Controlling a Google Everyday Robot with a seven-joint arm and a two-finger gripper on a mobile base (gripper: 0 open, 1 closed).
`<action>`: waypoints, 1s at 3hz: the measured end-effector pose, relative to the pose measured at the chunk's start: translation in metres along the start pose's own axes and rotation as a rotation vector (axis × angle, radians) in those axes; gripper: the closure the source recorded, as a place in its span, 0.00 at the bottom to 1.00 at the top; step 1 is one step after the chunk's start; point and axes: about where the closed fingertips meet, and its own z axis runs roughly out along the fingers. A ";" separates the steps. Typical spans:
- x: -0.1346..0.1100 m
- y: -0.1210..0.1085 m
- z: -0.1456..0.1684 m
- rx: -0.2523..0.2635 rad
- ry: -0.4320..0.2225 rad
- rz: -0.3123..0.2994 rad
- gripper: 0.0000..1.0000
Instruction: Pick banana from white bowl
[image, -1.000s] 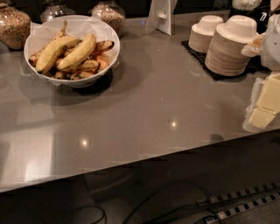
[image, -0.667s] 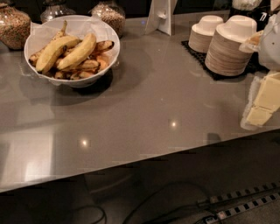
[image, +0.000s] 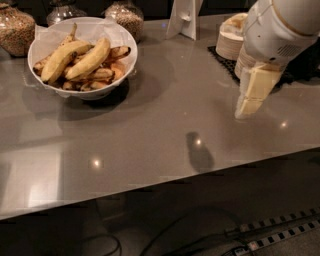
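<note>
The white bowl (image: 125, 47), lined with white paper, stands at the back left of the grey table. Two large yellow bananas lie on top of smaller brown-bruised ones. The cleaner, plump banana (image: 92, 57) lies right of the other large one (image: 59, 61). My gripper (image: 246, 107) hangs from the white arm (image: 280, 27) at the right. It points down well above the table, far right of the bowl, and holds nothing that I can see.
Glass jars of grains (image: 15, 30) (image: 126, 17) stand behind the bowl. Stacked beige paper bowls (image: 231, 40) sit on a black mat behind my arm. A white stand (image: 184, 17) is at the back. The table's front edge (image: 200, 172) runs across, with cables on the floor below.
My arm and gripper have moved left and further into view, over the table. The bowl and bananas have not moved.
</note>
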 end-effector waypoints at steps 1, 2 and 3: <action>-0.042 -0.037 0.019 0.026 -0.092 -0.181 0.00; -0.101 -0.067 0.040 0.021 -0.220 -0.333 0.00; -0.101 -0.067 0.040 0.021 -0.220 -0.333 0.00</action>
